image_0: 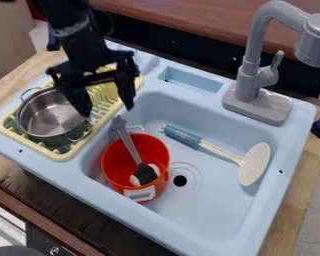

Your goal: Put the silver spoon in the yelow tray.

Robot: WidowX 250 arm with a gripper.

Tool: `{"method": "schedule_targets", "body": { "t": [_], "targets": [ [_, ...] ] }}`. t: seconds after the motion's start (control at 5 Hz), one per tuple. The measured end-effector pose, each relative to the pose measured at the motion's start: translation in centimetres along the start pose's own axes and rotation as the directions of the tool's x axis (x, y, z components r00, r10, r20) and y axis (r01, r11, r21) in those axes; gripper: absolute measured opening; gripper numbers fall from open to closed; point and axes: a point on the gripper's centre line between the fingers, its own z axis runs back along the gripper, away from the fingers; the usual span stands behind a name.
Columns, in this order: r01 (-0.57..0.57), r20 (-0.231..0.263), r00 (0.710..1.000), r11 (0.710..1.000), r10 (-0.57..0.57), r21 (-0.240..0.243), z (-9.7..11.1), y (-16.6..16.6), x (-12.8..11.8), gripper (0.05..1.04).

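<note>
End effector (110, 106) hangs by yellow tray (61, 156); fingers (126, 90) apart

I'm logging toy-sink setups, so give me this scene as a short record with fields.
setting: light-blue plastic sink
tray: pale yellow plastic rack, beside the basin
on tray: silver metal pot
bucket: red plastic bucket, in the basin
in bucket: long grey-and-black utensil, spoon or not unclear
loose in basin: white-headed, teal-handled utensil
tool: black two-finger gripper, open, above the tray's basin side

Bright, even light covers the sink (203, 215); the steel pot (50, 112) left of it gleams (softly), the wood (49, 200) below it darkly shadowed.
</note>
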Motion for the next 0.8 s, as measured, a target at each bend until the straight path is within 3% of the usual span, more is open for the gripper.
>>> {"method": "schedule_targets", "body": {
  "t": [0.2, 0.4, 0.8],
  "targets": [
    [-0.045, 0.045, 0.998, 0.997, 0.043, 0.055, -2.0, 0.1, -2.1, 0.978],
    [-0.106, 0.119, 0.988, 0.991, 0.096, 0.078, -2.7, -0.3, -2.0, 0.978],
    [-0.186, 0.118, 0.977, 0.979, 0.176, 0.084, -3.4, -1.2, -1.7, 0.978]
  ]
}}
